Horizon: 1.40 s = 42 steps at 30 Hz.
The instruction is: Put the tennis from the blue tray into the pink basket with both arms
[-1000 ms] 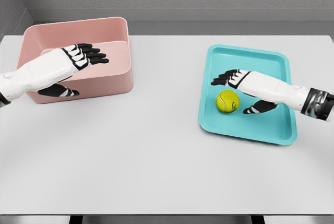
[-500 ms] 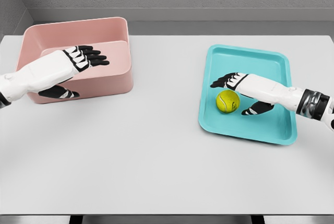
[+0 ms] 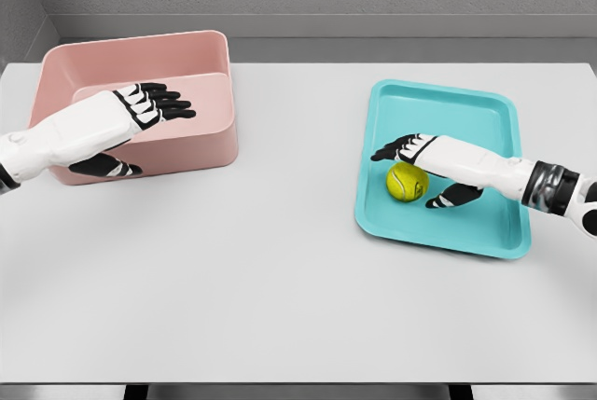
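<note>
A yellow-green tennis ball [image 3: 405,184] lies in the blue tray [image 3: 494,229] at the table's right. My right hand [image 3: 417,173] hangs just over the ball, open, with its fingers spread past the ball's top and the thumb [image 3: 452,198] to the ball's right; part of the ball is hidden under the palm. The pink basket [image 3: 201,144] stands at the far left. My left hand [image 3: 140,120] hovers open over the basket's front wall, fingers pointing right.
The white table [image 3: 280,269] spans the view, with a grey wall behind it. Basket and tray stand wide apart, with bare tabletop between them and in front.
My right hand has lowered and slid left, closer over the ball. The left hand has barely shifted. The ball stays in place.
</note>
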Each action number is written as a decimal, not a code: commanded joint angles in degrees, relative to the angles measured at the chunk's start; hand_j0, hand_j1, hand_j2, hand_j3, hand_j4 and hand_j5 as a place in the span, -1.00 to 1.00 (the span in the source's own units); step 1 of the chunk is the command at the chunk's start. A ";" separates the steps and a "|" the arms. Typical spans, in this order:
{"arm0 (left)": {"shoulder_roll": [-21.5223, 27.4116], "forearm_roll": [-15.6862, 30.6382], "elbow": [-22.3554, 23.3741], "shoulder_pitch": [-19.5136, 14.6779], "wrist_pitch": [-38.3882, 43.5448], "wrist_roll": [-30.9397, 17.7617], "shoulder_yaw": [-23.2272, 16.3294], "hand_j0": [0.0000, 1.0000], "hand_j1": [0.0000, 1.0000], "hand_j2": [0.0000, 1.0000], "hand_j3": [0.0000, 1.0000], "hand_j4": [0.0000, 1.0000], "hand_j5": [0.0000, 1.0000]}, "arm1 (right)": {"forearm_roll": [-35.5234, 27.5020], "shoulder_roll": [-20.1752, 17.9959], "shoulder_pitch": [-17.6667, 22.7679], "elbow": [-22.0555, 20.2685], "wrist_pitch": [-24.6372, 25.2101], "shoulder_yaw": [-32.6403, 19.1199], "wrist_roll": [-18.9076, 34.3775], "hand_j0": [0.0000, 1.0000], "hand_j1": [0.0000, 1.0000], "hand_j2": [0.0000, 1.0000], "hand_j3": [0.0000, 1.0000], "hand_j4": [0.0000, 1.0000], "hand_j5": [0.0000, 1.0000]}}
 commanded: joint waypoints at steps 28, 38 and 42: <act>0.68 0.65 -0.18 0.35 0.02 0.03 0.47 1.00 1.00 1.00 1.00 1.00 1.00 | -0.42 0.80 0.26 2.30 0.11 0.11 1.44 0.92 0.92 0.92 0.92 0.92 0.92; 0.50 0.39 -0.18 0.18 0.02 0.03 0.56 1.00 1.00 1.00 1.00 1.00 1.00 | 0.28 2.03 0.09 2.56 0.11 0.11 3.02 0.47 0.47 0.47 0.47 0.47 0.47; 0.68 0.48 -0.09 0.18 0.02 0.03 0.56 1.00 1.00 1.00 1.00 1.00 1.00 | 0.28 2.03 0.18 2.56 0.11 0.02 3.02 0.43 0.43 0.43 0.43 0.43 0.43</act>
